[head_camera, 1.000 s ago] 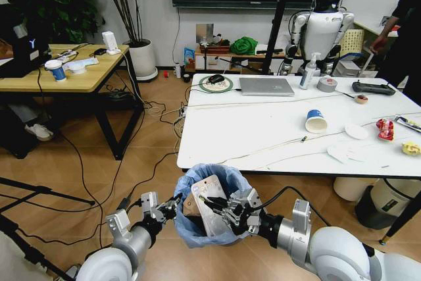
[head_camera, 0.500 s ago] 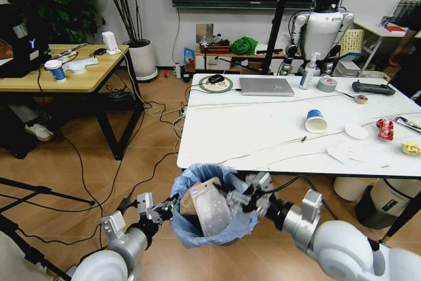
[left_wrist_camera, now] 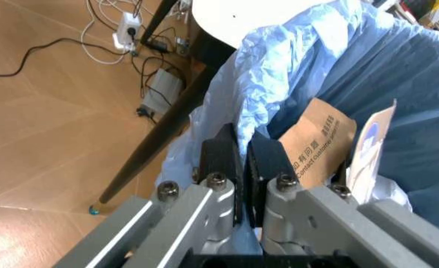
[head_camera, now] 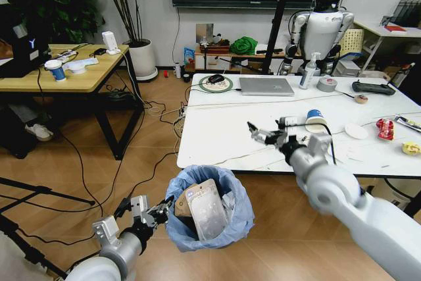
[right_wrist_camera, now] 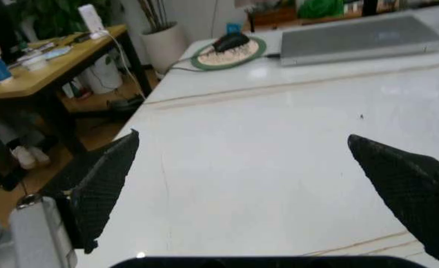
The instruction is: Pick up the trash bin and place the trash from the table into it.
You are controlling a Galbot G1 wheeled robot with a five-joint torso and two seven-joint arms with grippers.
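1. Bin sits below the table's near edge, off the corner nearest the robot, lined with a blue bag. Whether it rests on the floor or hangs from the grip cannot be told.
2. Left gripper is at the bin's left rim, jaws narrow and closed on the bag-covered rim.
3. Contents of the bin: a cardboard piece and a clear wrapper, both leaning inside, below the rim.
4. Right gripper hovers over the table, well above the bin, jaws wide and carrying nothing. The wrist view shows bare tabletop between its fingers.
5. Trash outstanding on the table, all beyond the right gripper and away from the bin: cup, white lid, red wrapper, yellow wrapper, paper scraps.
6. Judgement: the job is partly done, and the right arm appears to be heading for the next piece.
7. Risks noted:
   - The left jaws pinch thin bag film with the rim; the film could slip or tear, and the bin would tilt or drop.
   - The cardboard and wrapper crowd the bin; further litter could strike them and bounce out.

   - The cup lies on its side and could roll off under a glancing touch.
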